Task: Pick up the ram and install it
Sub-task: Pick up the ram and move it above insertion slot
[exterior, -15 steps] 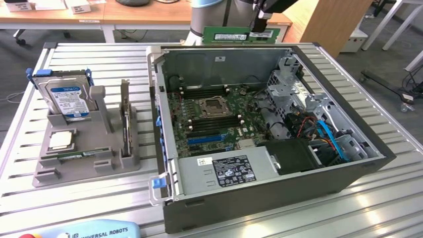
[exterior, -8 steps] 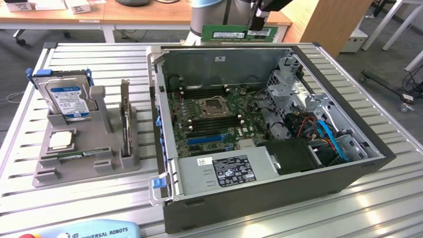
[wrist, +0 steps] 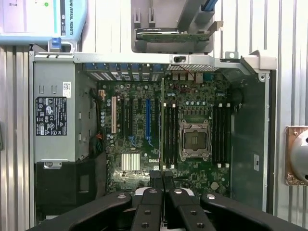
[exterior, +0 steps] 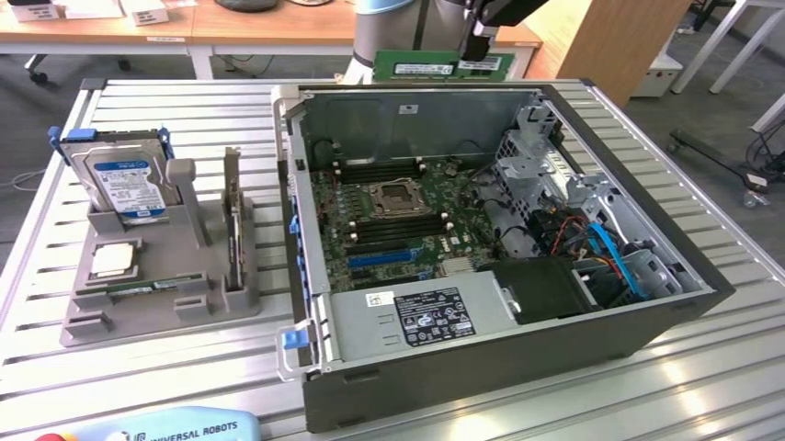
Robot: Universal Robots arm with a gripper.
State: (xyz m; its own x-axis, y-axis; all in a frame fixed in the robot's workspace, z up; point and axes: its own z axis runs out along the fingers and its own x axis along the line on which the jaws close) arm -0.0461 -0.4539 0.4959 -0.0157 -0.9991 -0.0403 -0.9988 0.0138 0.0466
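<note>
The gripper [exterior: 475, 53] is clamped narrow on the ram [exterior: 429, 64] and holds the green stick level and on edge. In the exterior view it hangs in free air above the far rim of the open case [exterior: 516, 363], well apart from everything inside. In the wrist view the gripper [wrist: 162, 177] pinches the ram [wrist: 162, 120] by its upper edge. There the stick shows as a thin line that runs down over the motherboard [wrist: 139, 110], beside the slots [wrist: 170, 134] next to the socket [wrist: 195, 139].

The case lies on its side with its open face upward, so the board is reachable from above. The middle of the board, around the socket [exterior: 395, 197], is low and uncluttered. A drive cage [exterior: 546, 156] and loose cables [exterior: 608, 253] crowd the exterior view's right side. The power supply [exterior: 417, 317] fills the near end. The case walls stand up around all four sides.

On the slatted table [exterior: 147, 367], at the exterior view's left and just beside the case, sits a grey holder [exterior: 160, 266]. It carries a hard drive [exterior: 123, 179] upright, a processor [exterior: 113, 259] lying flat, and a thin board [exterior: 231, 207] on edge. A pendant [exterior: 184, 427] rests at the table's near edge.
</note>
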